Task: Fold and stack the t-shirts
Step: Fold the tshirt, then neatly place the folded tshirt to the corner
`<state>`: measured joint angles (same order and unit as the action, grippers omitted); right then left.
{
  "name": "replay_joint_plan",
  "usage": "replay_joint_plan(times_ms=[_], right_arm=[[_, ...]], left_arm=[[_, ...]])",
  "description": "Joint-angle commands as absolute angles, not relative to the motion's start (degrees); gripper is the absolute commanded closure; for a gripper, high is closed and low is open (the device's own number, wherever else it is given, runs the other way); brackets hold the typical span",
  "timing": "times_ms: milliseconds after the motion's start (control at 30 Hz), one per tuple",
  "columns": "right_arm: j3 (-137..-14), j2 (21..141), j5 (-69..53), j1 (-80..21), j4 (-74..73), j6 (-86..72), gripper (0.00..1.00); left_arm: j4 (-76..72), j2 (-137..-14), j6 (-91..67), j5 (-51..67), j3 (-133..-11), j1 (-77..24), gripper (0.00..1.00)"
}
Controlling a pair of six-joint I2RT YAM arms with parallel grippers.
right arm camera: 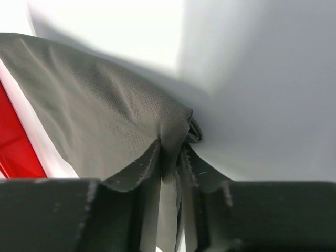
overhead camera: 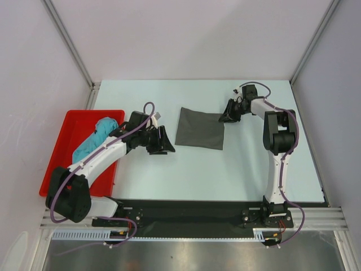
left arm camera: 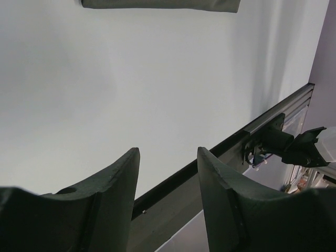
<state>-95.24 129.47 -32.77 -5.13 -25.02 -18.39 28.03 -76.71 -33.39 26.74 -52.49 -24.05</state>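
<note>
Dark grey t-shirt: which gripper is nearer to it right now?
Right. The right gripper is pinching the dark grey t-shirt at its far right corner, with cloth between its fingers. The left gripper hangs open beside the shirt's left edge, apart from it.

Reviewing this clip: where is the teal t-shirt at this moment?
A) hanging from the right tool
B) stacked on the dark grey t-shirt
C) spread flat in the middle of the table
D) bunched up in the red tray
D: the teal t-shirt lies bunched in the red tray, while the dark grey t-shirt lies flat apart from it with nothing on top.
</note>
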Motion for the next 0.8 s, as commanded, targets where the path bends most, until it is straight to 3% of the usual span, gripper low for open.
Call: replay_joint_plan(times_ms=[0, 100, 167, 333, 767], right_arm=[[-97.6, 130.9, -30.8, -5.0, -27.4, -17.5, 0.79], [-98.3, 131.0, -31.2, -5.0, -28.5, -17.0, 0.88], [-98.0, 131.0, -31.6, -4.9, -28.7, -17.5, 1.0], [-94.6, 128.2, -29.3, -4.8, -27.3, -21.0, 1.0], [-69.0, 106.8, -6.4, -0.4, -27.1, -39.3, 1.0]], left_arm=[[28.7, -74.4, -31.6, 27.6, -53.7, -24.3, 0.46], [28.9, -74.3, -31.3, 27.9, -53.6, -24.2, 0.46], [29.1, -74.3, -31.0, 27.9, -53.6, -24.2, 0.46], [28.7, -74.9, -30.3, 28.9, -53.6, -24.1, 0.46], [27.9, -68.7, -34.1, 30.9, -49.9, -24.2, 0.46]])
